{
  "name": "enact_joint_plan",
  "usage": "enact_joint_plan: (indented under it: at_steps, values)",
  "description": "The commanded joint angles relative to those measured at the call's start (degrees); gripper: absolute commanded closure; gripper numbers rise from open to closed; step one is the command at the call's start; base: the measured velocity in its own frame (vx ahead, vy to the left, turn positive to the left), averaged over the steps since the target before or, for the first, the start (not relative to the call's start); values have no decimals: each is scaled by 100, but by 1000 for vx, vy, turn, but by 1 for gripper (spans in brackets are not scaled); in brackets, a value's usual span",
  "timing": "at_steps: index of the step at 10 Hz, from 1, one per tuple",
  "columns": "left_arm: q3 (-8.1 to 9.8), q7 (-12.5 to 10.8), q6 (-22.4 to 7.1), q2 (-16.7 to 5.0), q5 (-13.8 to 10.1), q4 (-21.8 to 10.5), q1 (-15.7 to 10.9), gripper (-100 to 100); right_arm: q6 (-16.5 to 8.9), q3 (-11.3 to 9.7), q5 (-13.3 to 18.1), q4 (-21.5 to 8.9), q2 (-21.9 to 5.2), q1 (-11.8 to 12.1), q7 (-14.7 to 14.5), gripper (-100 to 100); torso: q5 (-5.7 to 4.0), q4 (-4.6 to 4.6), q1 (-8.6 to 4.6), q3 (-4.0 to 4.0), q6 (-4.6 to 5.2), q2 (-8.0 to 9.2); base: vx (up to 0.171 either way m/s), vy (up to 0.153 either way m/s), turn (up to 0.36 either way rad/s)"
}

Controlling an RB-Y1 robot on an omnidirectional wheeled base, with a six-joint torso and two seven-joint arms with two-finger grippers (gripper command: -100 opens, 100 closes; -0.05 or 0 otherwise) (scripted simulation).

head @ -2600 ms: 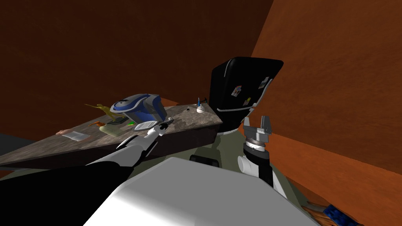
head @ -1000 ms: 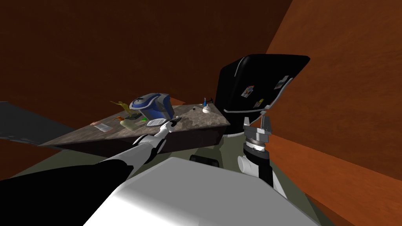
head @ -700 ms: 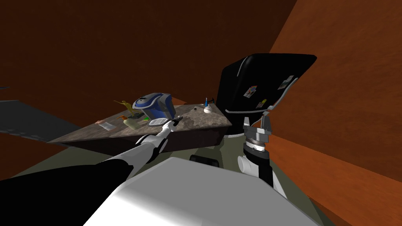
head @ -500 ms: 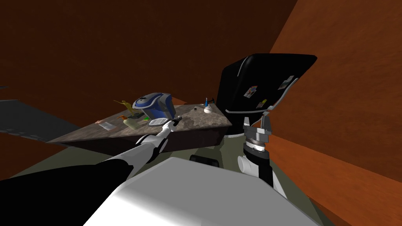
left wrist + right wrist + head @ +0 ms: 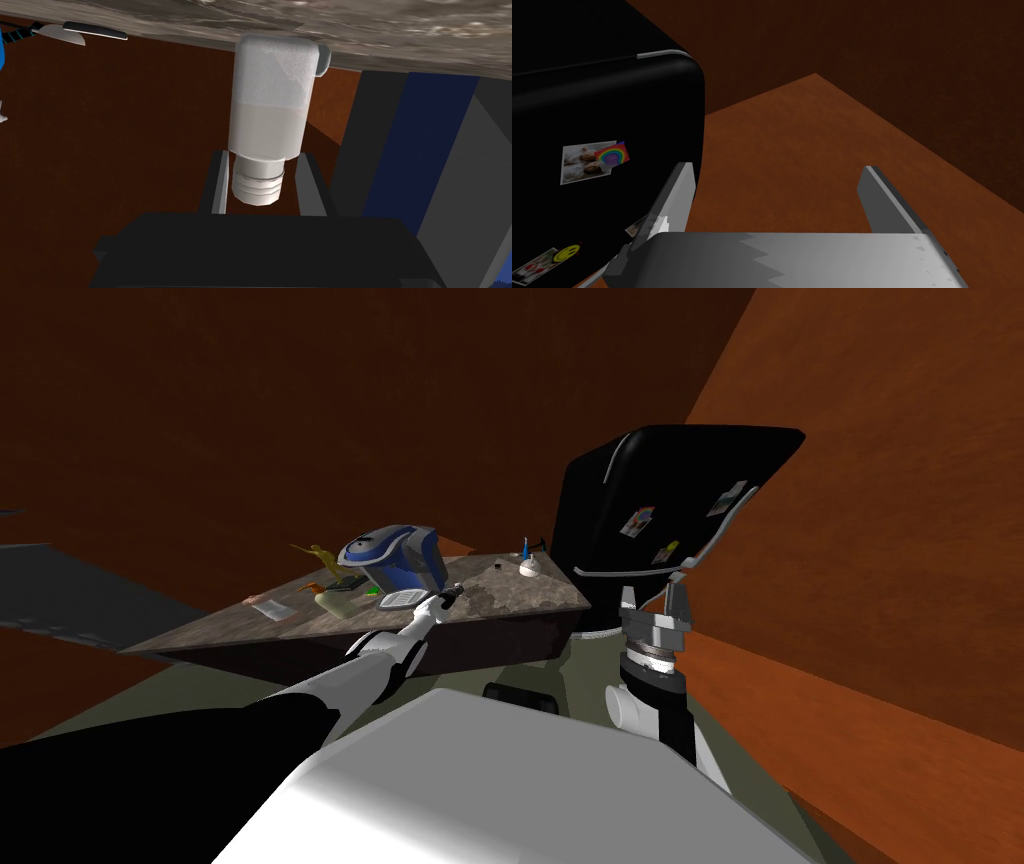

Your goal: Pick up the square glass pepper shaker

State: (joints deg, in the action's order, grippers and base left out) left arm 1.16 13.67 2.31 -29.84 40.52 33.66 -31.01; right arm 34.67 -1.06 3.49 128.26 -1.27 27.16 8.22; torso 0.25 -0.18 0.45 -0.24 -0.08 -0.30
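The pepper shaker [image 5: 270, 110] is a square whitish frosted bottle with a ribbed round cap, standing on the mottled grey stone counter [image 5: 400, 30]. My left gripper [image 5: 262, 155] is open around its cap, one finger to each side without touching it. In the head view my left arm stretches out to the counter's front edge [image 5: 520, 593], and the left gripper [image 5: 455, 590] sits just right of a white pad [image 5: 398, 599]. My right gripper [image 5: 670, 598] is raised beside the black fridge [image 5: 660, 518], fingers wide apart with nothing between them.
Behind the hand on the counter stand a blue and grey appliance [image 5: 392, 556], a pale green item [image 5: 335, 602], a yellow figure [image 5: 322, 558] and a white dome with a blue stick [image 5: 530, 566]. Orange-brown walls close in behind and to the right.
My head view swung a little early on, then held still. The left fingers have not closed on the shaker. The right arm has not moved.
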Motion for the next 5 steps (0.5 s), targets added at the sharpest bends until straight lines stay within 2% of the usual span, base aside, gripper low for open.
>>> enact_joint_plan:
  at_steps: [1, 2, 3, 5]
  values:
    - [-84, 128, 125, -143, -258, -111, 61, 100, 0, 0, 0, 0, 0, 0, 0, 0, 0, 0, 0, 0, 0, 0, 2, -38, -111]
    - [-84, 128, 125, -143, -258, -111, 61, 100, 0, -1, 0, 0, 0, 0, 0, 0, 5, -8, -11, -3, 4, 2, 4, -39, -36]
    - [-167, 284, 245, -291, -514, -205, 135, 100, 0, 0, 0, 0, 0, 0, 0, 0, 9, -16, -15, -9, 5, -2, 2, -51, -97]
    - [-167, 284, 245, -291, -609, -205, 135, 100, 0, 0, 0, 0, 0, 0, 0, 0, 21, -33, -17, -19, 7, -4, -2, -28, -15]
